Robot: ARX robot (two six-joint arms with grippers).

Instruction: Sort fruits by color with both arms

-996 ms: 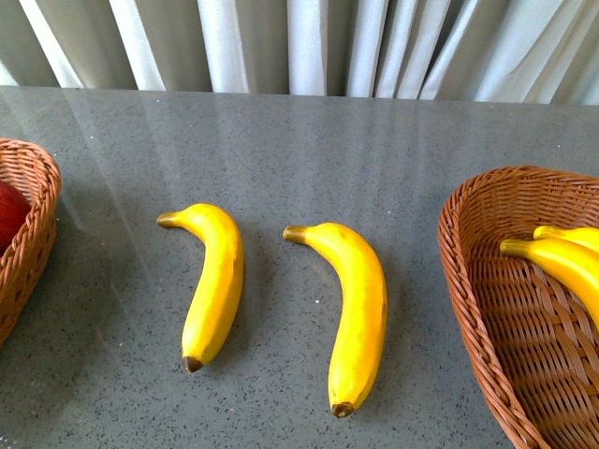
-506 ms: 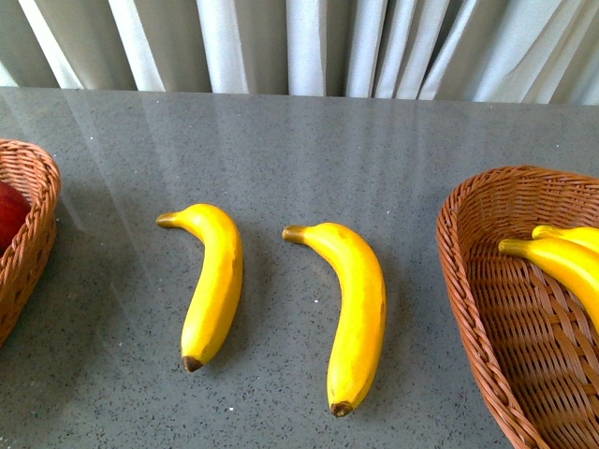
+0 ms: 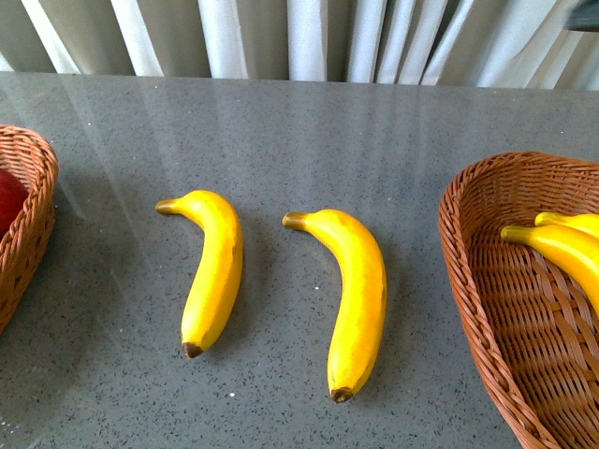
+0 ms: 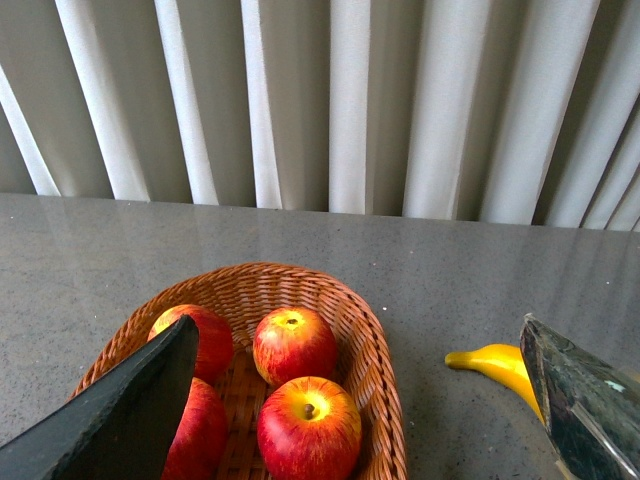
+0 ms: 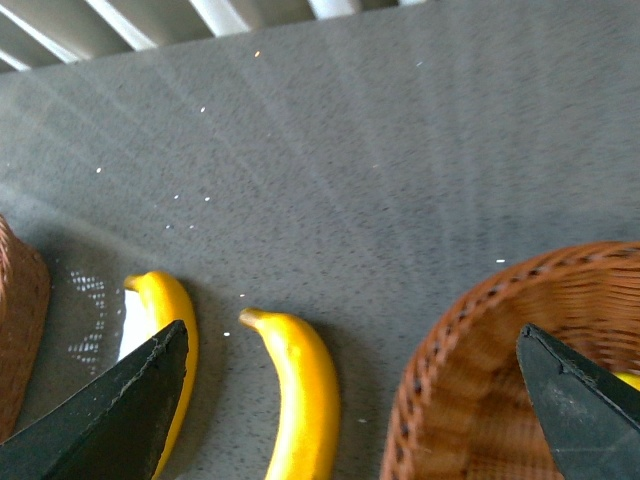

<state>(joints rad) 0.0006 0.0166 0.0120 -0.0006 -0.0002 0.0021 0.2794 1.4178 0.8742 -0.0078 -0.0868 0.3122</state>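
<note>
now: two loose bananas lie flat on the table (image 3: 309, 122), between the baskets. the left banana (image 3: 213, 273) and right banana (image 3: 354, 301) run side by side, apart, not touching. each long axis goes roughly away from the robot. stem ends point far and bend to the left; dark blossom tips point toward me. both curve with the bulge to the right.

surface is a grey speckled top with a soft sheen. pale pleated curtain (image 3: 309, 37) hangs behind the far edge. left basket (image 3: 33, 220) is brown wicker, with four apples (image 4: 293, 345) in it on the left wrist view. right basket (image 3: 487, 271), same weave, holds the sorted bananas (image 3: 562, 245), cut by the frame edge, so i cannot count them.

loose bananas are glossy yellow, with olive-brown stems and no visible marks. apples are red with yellow streaks.

left gripper (image 4: 356, 328): jaws wide apart, holding nothing, above the left basket. right gripper (image 5: 352, 332): jaws also wide apart, holding nothing, above the table, with the two loose bananas and the right basket rim in its view.
</note>
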